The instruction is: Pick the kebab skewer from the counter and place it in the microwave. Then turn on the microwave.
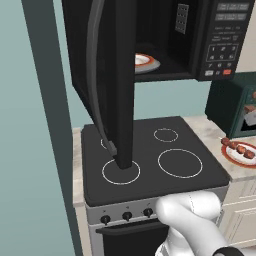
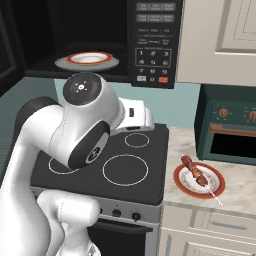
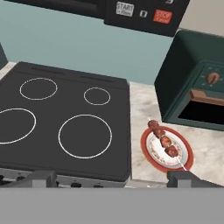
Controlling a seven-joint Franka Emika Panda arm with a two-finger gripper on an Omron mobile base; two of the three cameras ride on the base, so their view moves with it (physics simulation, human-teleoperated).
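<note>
Going left to right: microwave [image 1: 150, 40] door hangs open over the stovetop [image 3: 65, 127], so the way in is ready. My fingers [image 3: 183, 178] are spread wide with nothing in them. The kebab skewer [image 3: 165, 142] sits on its plate [image 3: 151, 155] on the counter [image 3: 210, 148], beside the toaster oven [image 3: 192, 83].

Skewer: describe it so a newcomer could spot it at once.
Start at the black stovetop; the beige counter lies to its right, in front of the green toaster oven. There the skewer lies across a red-rimmed plate: reddish-brown chunks on a pale stick, unlike the bare plate in the microwave.
</note>
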